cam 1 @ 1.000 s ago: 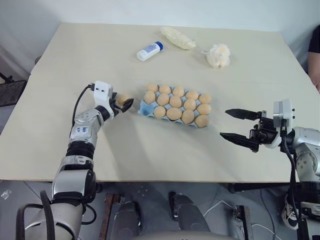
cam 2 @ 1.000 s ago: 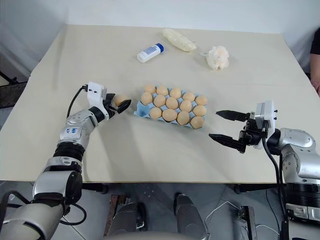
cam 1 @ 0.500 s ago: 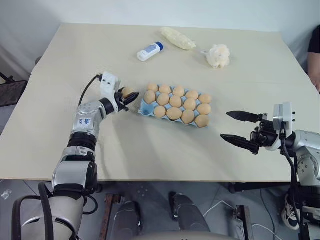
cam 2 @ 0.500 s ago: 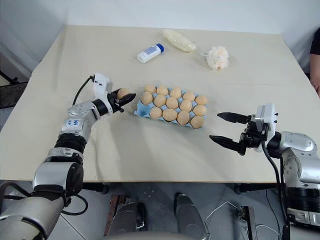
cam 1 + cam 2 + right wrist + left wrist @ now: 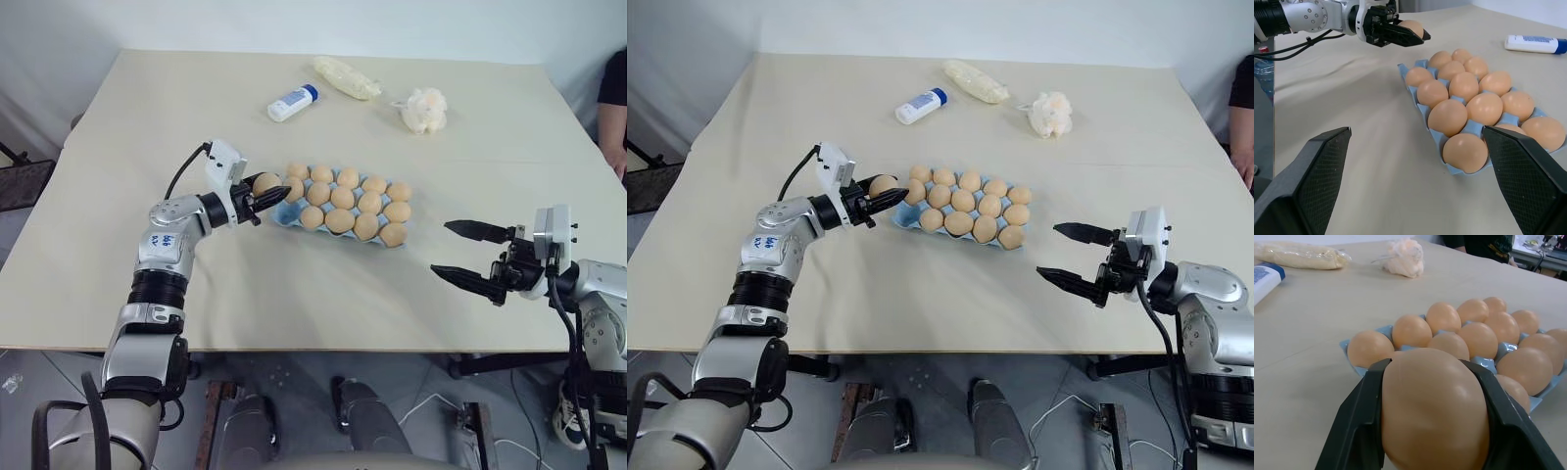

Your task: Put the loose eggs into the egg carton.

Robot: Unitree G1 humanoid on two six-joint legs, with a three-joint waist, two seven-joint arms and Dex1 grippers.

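The light blue egg carton lies mid-table, with several pale orange eggs in its cups and one bare cup at its near-left corner. My left gripper is shut on one loose egg and holds it off the table just beside the carton's left end. In the left wrist view that egg sits between both black fingers, with the carton right behind it. My right gripper hovers open and holds nothing, to the right of the carton near the table's front.
A white bottle with a blue cap, a plastic-wrapped cream packet and a fluffy cream puff lie at the back of the table. A person's arm shows at the right edge.
My left gripper closed on the egg that lay left of the carton, lifted it and carried it right, up to the carton's left end. The right gripper stayed put.
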